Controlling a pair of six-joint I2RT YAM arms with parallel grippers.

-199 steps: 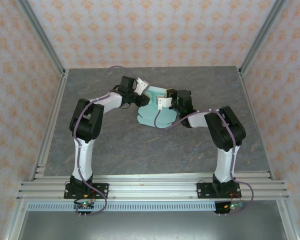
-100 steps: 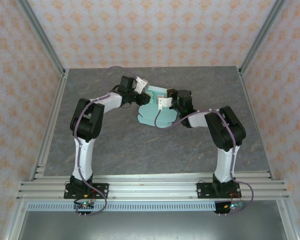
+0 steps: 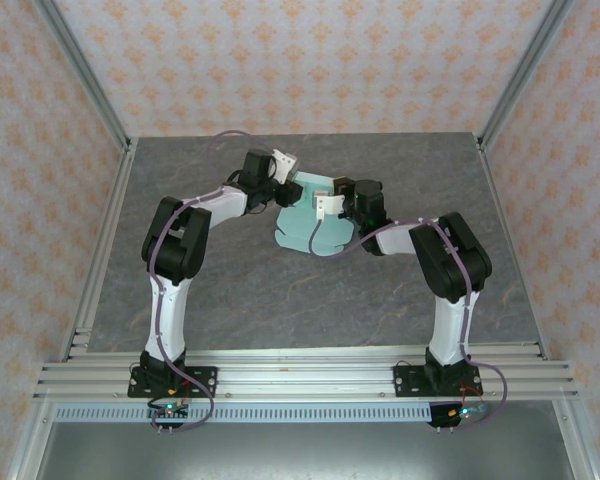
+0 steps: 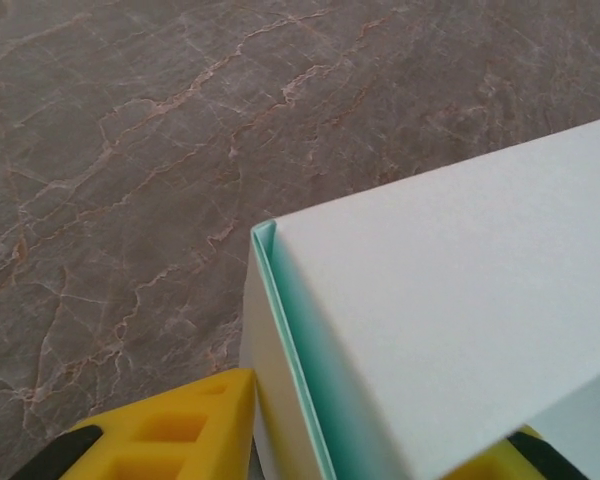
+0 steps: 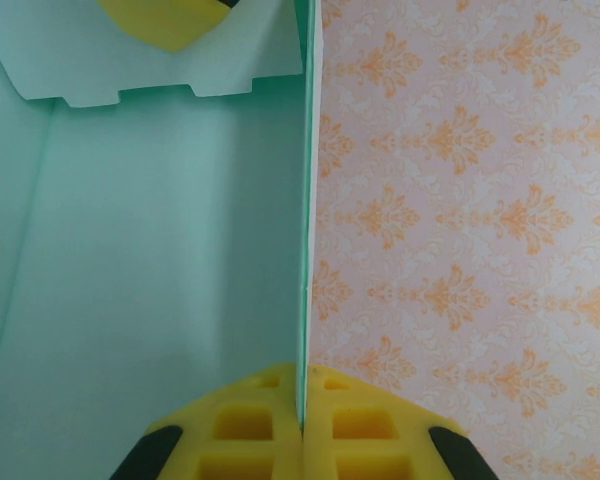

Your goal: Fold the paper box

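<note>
1. While the right gripper (image 5: 302, 405) clamps a thin upright wall of the paper box (image 5: 160, 250) edge-on between its two yellow pads, the sheet already has some depth. To the left of that pinched wall runs the mint inner face, and ahead of the pads a panel with notched tabs stands across the far end.
2. At the left gripper (image 4: 360, 430), the yellow fingers sit on either side of a folded corner of the card. One is just beside the outer wall and the other peeks out from under the broad top panel. They are not yet squeezing the card, only bracketing it.
3. Done so far, as I judge it: at least two walls are raised and one corner is creased double. The card rests between the two tools, on the grey table (image 4: 130, 150).
4. Left to do, as I judge it: from above, the rounded flaps below and behind the right tool, toward the arm bases, lie spread out flat. These need folding up and tucking in, and the box is not closed, so the job looks roughly midway.
</note>
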